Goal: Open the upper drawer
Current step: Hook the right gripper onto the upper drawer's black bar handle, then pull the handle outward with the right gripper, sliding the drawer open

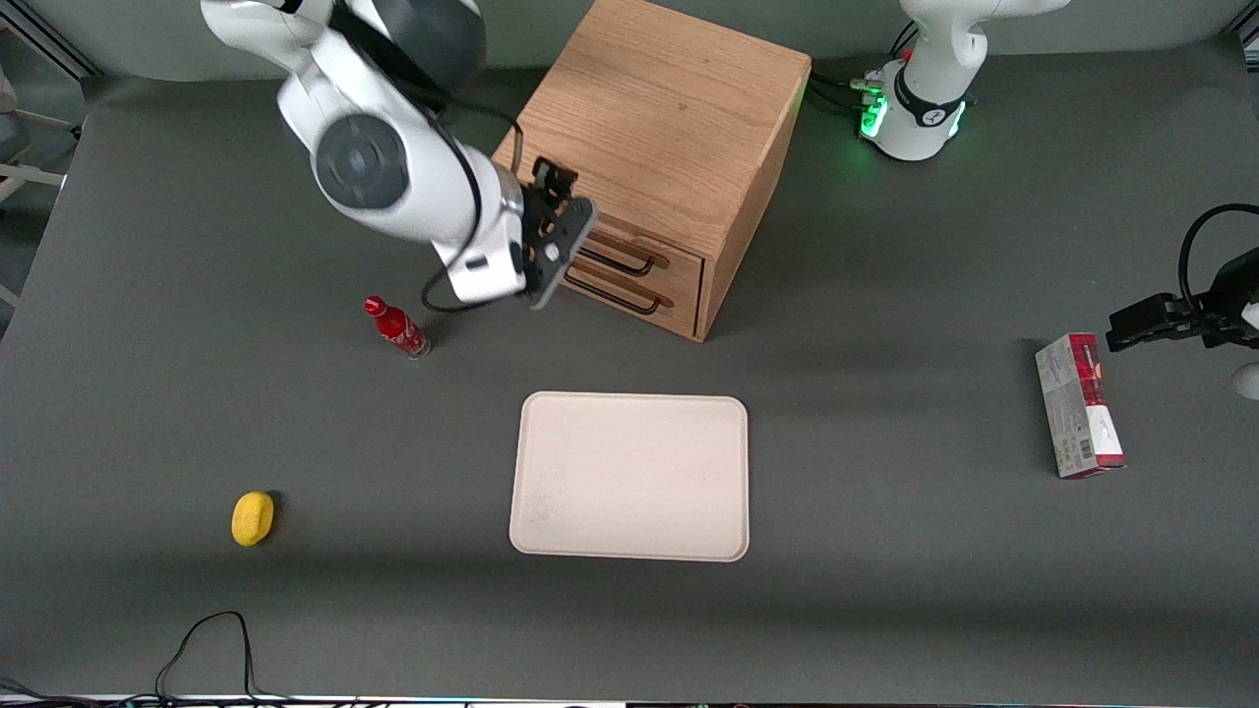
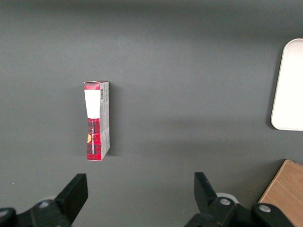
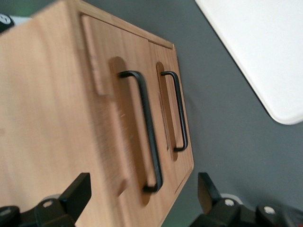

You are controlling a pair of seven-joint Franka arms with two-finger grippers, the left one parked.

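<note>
Drawer target: upper drawer point(image 1: 637, 254), topmost of two oak fronts in the cabinet point(image 1: 669, 128), looks shut flush, its black handle point(image 1: 620, 258) untouched; lower drawer point(image 1: 629, 293) just beneath has the same handle, so aim matters. Cabinet sits at roughly 12 o'clock from the tray point(image 1: 629, 477), farther from the front camera, fronts angled toward the working arm's end, which is likely why the arm comes in from there. Gripper point(image 1: 563, 228) hangs right in front of the drawer faces, near the handle end but apart from it. Wrist view shows both fingers point(image 3: 78, 191) spread wide with nothing between them, upper handle point(image 3: 147, 132) lined up in the gap, a pre-grasp pose by my read. Next needs a short advance and a close on the upper bar, not the lower. Red bottle point(image 1: 396, 327) at about 10 o'clock from tray, lemon point(image 1: 253, 518) at 9 o'clock, carton point(image 1: 1079, 405) at 3 o'clock toward the parked arm's end, all clear of the pull path.
</note>
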